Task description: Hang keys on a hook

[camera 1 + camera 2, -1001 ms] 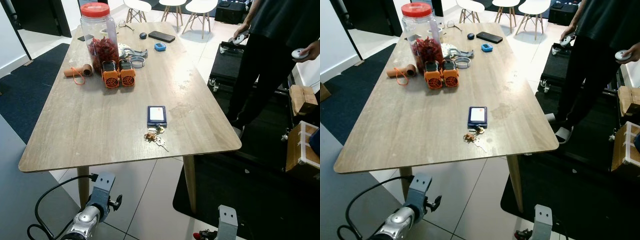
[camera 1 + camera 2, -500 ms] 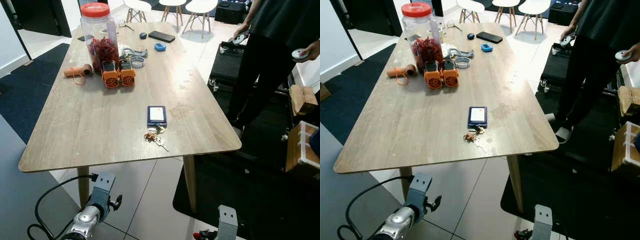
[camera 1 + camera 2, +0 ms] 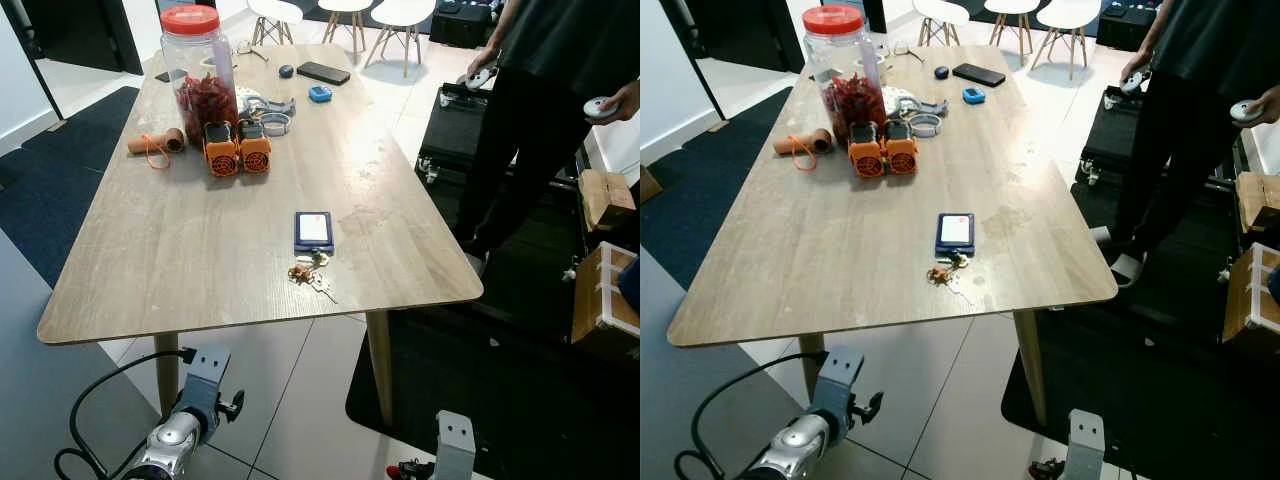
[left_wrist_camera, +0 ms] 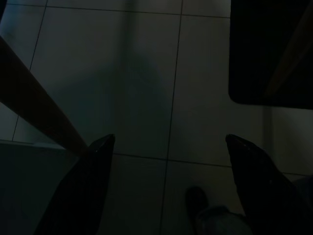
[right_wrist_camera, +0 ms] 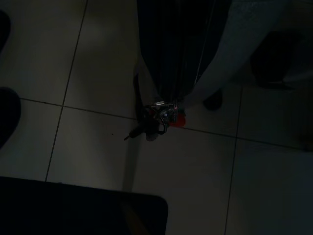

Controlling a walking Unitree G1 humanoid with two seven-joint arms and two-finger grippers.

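Keys [image 3: 312, 274] lie on the table [image 3: 150, 260] nr its front edge, touching the near end of a blue card holder [image 3: 313, 230], w/ the jar [image 3: 200, 70] and orange gadgets [image 3: 238, 150] well apart at the far end. Nothing has really changed vs a sec ago: the keys are in the same spot, both arms are as low as before, and there's only a faint drift of the view. But the task looks already begun. The left gripper [image 4: 168, 139] hangs below table level over floor tiles, fingers spread wide, holding nothing. The right arm [image 3: 455, 445] hangs low too; its gripper holds another bunch of keys. A person [image 3: 540, 100] stands beside the table's right side. Next, probably: carry the keys in the right gripper to the hook.
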